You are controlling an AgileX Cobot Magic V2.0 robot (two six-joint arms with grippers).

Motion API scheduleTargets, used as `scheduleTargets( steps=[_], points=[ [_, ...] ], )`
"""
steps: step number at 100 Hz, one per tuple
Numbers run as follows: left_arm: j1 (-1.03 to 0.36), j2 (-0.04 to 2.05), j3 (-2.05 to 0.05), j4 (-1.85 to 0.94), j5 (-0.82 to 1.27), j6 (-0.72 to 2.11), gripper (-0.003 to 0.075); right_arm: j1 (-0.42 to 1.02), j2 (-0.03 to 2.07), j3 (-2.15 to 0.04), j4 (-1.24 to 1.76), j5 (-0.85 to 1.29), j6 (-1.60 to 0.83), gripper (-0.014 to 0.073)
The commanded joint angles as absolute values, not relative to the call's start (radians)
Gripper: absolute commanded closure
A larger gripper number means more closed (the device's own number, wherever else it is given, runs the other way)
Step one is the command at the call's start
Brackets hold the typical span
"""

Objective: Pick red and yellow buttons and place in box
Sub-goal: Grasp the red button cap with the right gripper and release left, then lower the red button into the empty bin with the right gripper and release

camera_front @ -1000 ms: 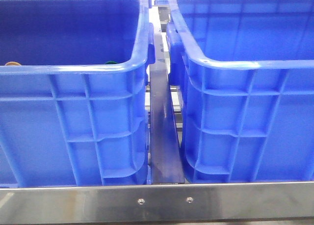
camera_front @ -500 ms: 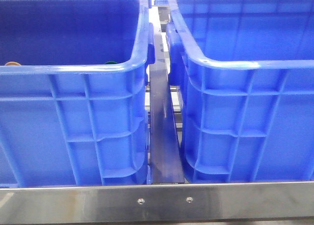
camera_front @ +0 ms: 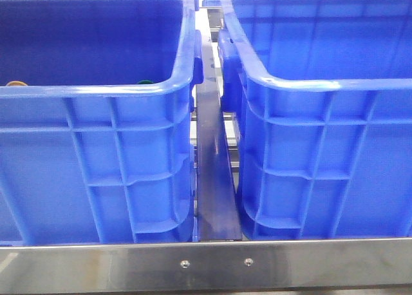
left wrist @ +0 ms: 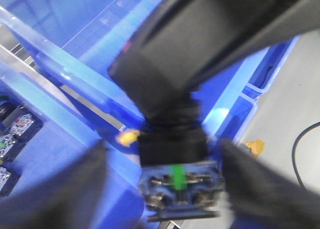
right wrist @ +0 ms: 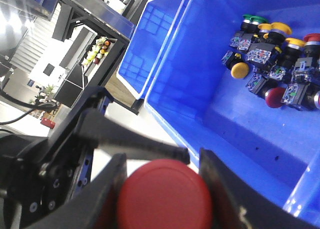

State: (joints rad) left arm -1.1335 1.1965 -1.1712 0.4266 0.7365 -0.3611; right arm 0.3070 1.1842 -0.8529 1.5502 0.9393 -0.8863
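My right gripper (right wrist: 161, 175) is shut on a red button (right wrist: 165, 199), its domed cap facing the camera between both fingers. In the left wrist view that button's black body and contact block with a green tab (left wrist: 179, 181) hang from the right gripper's black fingers. My left gripper (left wrist: 162, 191) is open, its blurred fingers (left wrist: 75, 189) either side of the block with gaps. A yellow button (right wrist: 239, 69) and a dark red one (right wrist: 275, 97) lie among several buttons in a blue crate (right wrist: 210, 109). Neither gripper shows in the front view.
Two tall blue crates, left (camera_front: 96, 147) and right (camera_front: 322, 147), stand side by side behind a steel rail (camera_front: 206, 264). An orange cap (camera_front: 16, 84) and a green cap (camera_front: 145, 82) peep over the left crate's near rim. More buttons (left wrist: 15, 134) lie in a crate below.
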Motion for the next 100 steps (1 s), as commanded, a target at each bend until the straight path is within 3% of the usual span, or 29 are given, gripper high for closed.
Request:
scheduleTargets(
  steps=[1,21,38,70,100],
  points=[
    [-1.142,1.176,-1.199,0.443,0.688,-0.362,0.0085,0.306,1.164,-0.888,1.618,0.947,-0.91,0.0411],
    [-1.133,1.176,-1.199,0.441,0.7,-0.378,0.008,0.288,1.164,-0.908,1.618,0.872,-0.946,0.0411],
    [-1.042,1.176,-1.199,0.434,0.7,-0.418,0.008,0.214,1.163,-0.925,1.616,0.841,-0.991,0.0411],
    [-0.729,1.129,-1.126,0.434,0.657,-0.443,0.008,0.061,1.163,-0.925,1.61,0.795,-1.116,0.0411],
    [-0.393,0.905,-0.925,0.434,0.582,-0.499,0.008,0.024,1.163,-0.924,1.571,0.627,-1.234,0.0411]
  ],
)
